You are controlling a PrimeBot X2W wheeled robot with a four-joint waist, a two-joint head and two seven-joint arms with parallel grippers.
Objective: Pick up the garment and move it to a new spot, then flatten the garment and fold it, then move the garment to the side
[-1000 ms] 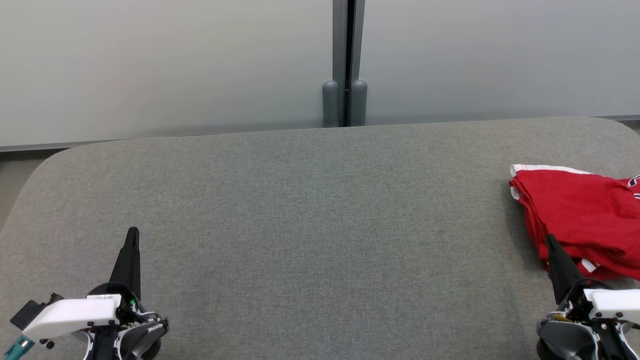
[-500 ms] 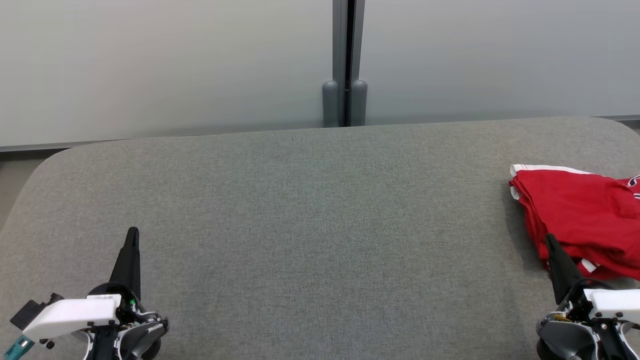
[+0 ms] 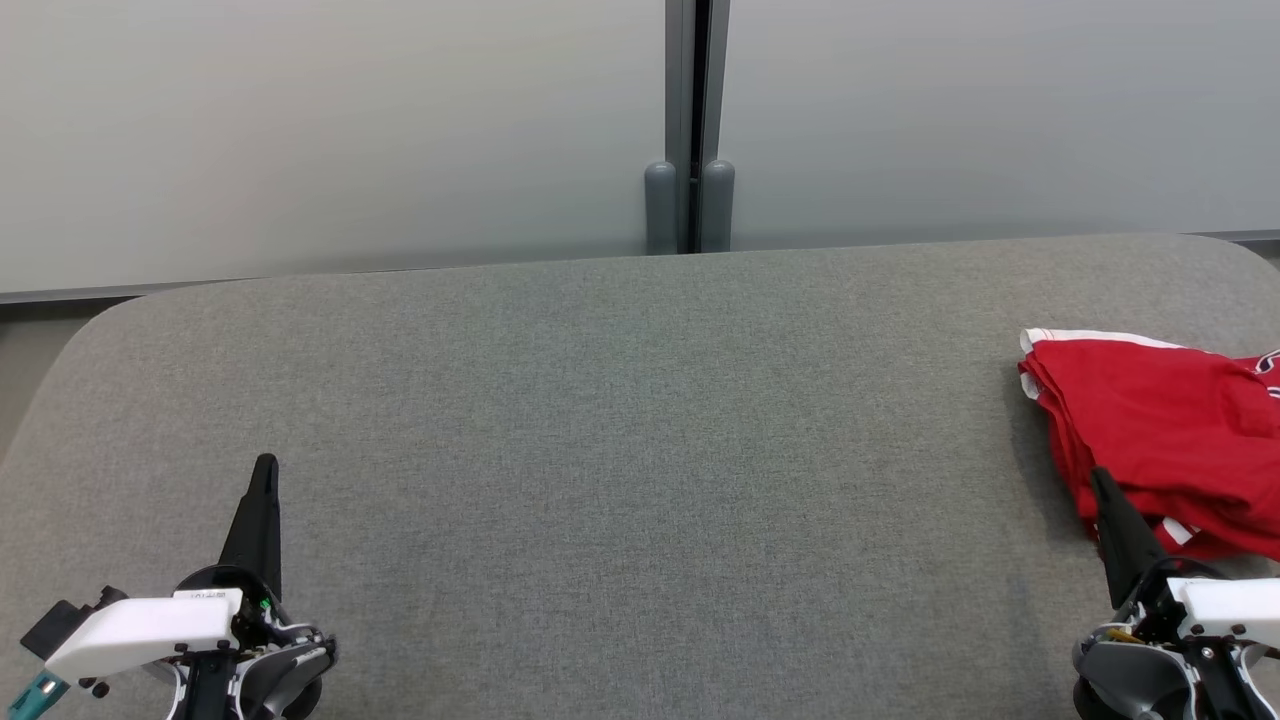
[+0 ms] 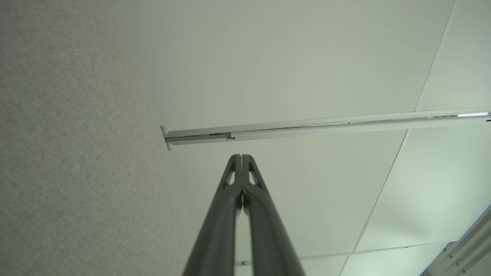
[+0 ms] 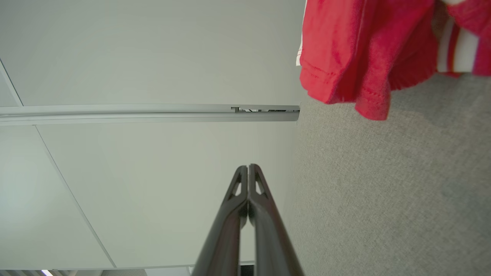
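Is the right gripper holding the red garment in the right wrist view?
No: the right gripper is shut on nothing, and the red garment lies apart from it on the grey surface.

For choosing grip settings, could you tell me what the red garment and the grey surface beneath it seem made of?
Red garment: soft matte knit, likely cotton or polyester jersey; it lies in limp folds with stitched hems and white trim.
Grey surface: matte woven or felt-like textile covering, judging by its fine heathered speckle; the core beneath is hidden.
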